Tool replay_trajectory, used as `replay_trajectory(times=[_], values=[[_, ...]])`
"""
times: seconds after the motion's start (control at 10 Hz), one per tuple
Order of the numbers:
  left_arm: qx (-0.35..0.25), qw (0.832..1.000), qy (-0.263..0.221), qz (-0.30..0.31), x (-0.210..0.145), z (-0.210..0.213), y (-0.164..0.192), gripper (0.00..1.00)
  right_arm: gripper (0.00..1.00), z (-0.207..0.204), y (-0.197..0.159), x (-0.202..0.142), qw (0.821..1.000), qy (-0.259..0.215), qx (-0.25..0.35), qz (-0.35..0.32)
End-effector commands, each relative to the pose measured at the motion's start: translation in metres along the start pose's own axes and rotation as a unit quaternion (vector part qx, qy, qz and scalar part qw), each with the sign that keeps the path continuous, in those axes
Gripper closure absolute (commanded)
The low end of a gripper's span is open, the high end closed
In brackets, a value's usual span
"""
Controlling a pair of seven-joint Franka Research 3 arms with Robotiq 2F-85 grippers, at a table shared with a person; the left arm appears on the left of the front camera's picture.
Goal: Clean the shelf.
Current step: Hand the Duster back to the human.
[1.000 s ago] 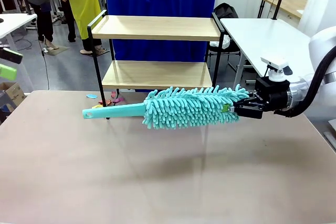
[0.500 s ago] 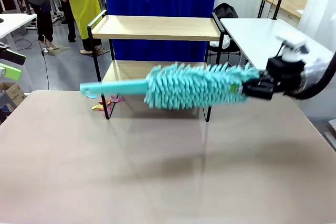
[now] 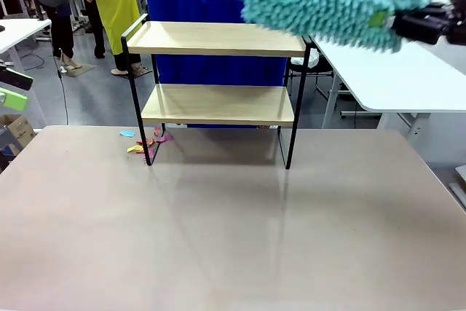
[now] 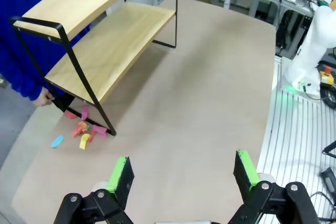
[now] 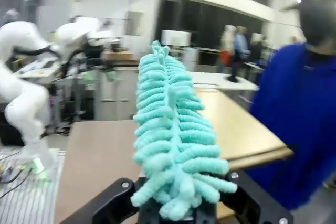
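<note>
My right gripper (image 3: 399,22) holds the fluffy teal duster (image 3: 328,1) by its tip — long way across, above the two-board wooden shelf (image 3: 217,38) at the worktop's far edge. Left gripper (image 4: 181,174) is wide, empty.

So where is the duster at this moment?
In the front view the duster is raised above the shelf's top board, upper right, held by the right hand.

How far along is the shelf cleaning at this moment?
Done: the right gripper is shut on the teal duster, raised above the shelf. In hand: the duster is not yet touching a board. Left: wiping both boards. The left gripper is open.
</note>
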State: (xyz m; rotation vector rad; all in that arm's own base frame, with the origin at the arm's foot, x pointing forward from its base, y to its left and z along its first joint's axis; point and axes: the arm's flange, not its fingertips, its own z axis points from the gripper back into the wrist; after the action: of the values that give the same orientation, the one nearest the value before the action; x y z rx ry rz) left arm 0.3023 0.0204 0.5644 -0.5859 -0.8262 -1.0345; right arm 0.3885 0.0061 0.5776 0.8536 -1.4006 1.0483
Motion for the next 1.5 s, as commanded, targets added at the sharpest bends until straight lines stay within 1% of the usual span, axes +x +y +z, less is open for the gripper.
replay_trajectory(times=[0.0, 0.1, 0.2, 0.3, 0.4, 0.7, 0.8, 0.9, 1.0, 1.1, 1.2, 1.3, 1.4], values=[[-0.006, 1.0, -0.011, -0.011, 0.001, -0.001, 0.002, 0.0, 0.83, 0.014, -0.001, 0.002, 0.986, -0.002, -0.168, -0.015], [-0.006, 1.0, -0.011, -0.011, 0.001, -0.001, 0.002, 0.0, 0.83, 0.03, -0.001, 0.001, 0.973, -0.008, -0.23, -0.013], [-0.006, 1.0, -0.011, -0.011, 0.001, -0.001, 0.002, 0.0, 0.83, 0.045, -0.003, -0.004, 0.95, 0.005, -0.312, -0.01], [-0.006, 1.0, -0.011, -0.011, 0.001, -0.001, 0.002, 0.0, 0.83, 0.061, -0.006, -0.014, 0.927, 0.015, -0.374, -0.015], [-0.006, 1.0, -0.011, -0.011, 0.001, -0.001, 0.002, 0.0, 0.83, 0.074, -0.01, -0.025, 0.912, 0.024, -0.41, -0.023], [-0.006, 1.0, -0.011, -0.011, 0.001, -0.001, 0.002, 0.0, 0.83, 0.105, -0.012, -0.061, 0.883, 0.043, -0.467, -0.029], [-0.006, 1.0, -0.011, -0.011, 0.001, -0.001, 0.002, 0.0, 0.83, 0.108, -0.011, -0.08, 0.877, 0.06, -0.476, -0.038], [-0.006, 1.0, -0.011, -0.011, 0.001, -0.001, 0.002, 0.0, 0.83, 0.111, -0.01, -0.103, 0.88, 0.074, -0.467, -0.052], [-0.006, 1.0, -0.011, -0.011, 0.001, -0.001, 0.002, 0.0, 0.83, 0.113, -0.008, -0.124, 0.878, 0.088, -0.468, -0.058], [-0.006, 1.0, -0.011, -0.011, 0.001, -0.001, 0.002, 0.0, 0.83, 0.111, -0.002, -0.144, 0.884, 0.094, -0.453, -0.064], [-0.006, 1.0, -0.011, -0.011, 0.001, -0.001, 0.002, 0.0, 0.83, 0.109, 0.006, -0.165, 0.885, 0.098, -0.451, -0.063], [-0.006, 1.0, -0.011, -0.011, 0.001, -0.001, 0.002, 0.0, 0.83, 0.111, 0.011, -0.178, 0.879, 0.111, -0.459, -0.064], [-0.006, 1.0, -0.011, -0.011, 0.001, -0.001, 0.002, 0.0, 0.83, 0.111, 0.012, -0.185, 0.878, 0.107, -0.462, -0.065]])
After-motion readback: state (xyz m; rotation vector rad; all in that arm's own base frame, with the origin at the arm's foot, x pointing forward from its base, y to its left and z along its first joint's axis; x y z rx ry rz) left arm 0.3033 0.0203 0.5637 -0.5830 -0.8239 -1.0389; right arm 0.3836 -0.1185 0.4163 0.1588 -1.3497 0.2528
